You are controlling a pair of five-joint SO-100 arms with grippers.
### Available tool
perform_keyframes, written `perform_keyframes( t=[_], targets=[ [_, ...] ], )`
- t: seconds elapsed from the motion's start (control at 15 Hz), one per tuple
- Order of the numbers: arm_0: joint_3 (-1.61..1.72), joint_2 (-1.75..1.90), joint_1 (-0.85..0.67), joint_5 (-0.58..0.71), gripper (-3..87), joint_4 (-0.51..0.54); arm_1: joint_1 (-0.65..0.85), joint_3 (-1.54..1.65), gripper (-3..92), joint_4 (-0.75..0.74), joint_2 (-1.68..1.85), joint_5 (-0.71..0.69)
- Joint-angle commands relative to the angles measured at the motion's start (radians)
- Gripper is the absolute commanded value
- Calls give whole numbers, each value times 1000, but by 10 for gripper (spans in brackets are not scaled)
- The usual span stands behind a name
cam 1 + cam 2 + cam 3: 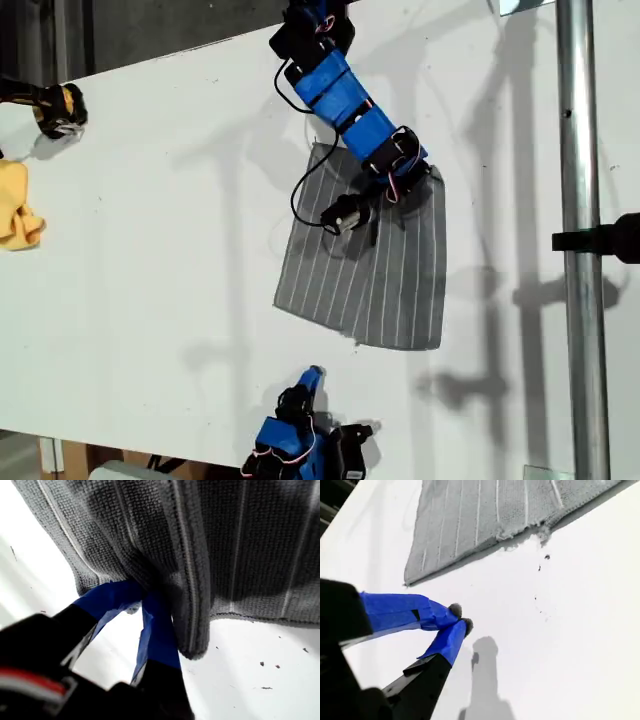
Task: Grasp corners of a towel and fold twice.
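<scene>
Towel [375, 275] lies flat mid-table [150, 250], its far corner [192, 647] bunched in my first gripper [142, 602], jaws clamped on the fabric. My second gripper [460, 619] hovers nearby, tips pinched together, empty.

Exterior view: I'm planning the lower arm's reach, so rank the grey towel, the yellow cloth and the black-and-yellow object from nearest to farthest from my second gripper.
From my second gripper, in the exterior view:
1. The towel, just above it, centre.
2. The yellow cloth, left edge.
3. The black-and-yellow object, upper left corner, slightly farther than the cloth.
</scene>
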Motion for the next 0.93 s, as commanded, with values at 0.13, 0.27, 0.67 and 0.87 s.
perform_keyframes(
  t=[0.13,0.27,0.67,0.87],
  targets=[
    [-387,-331,186,-71,-18,-115,15,2,-2,3,52,-17],
    [-666,-756,238,-51,-18,-129,23,0,-2,0,52,-26],
    [-1152,-1292,400,169,-17,-133,25,0,-2,2,57,-31],
    [-1322,-1486,509,216,-17,-133,28,0,-2,8,61,-35]
  ],
)
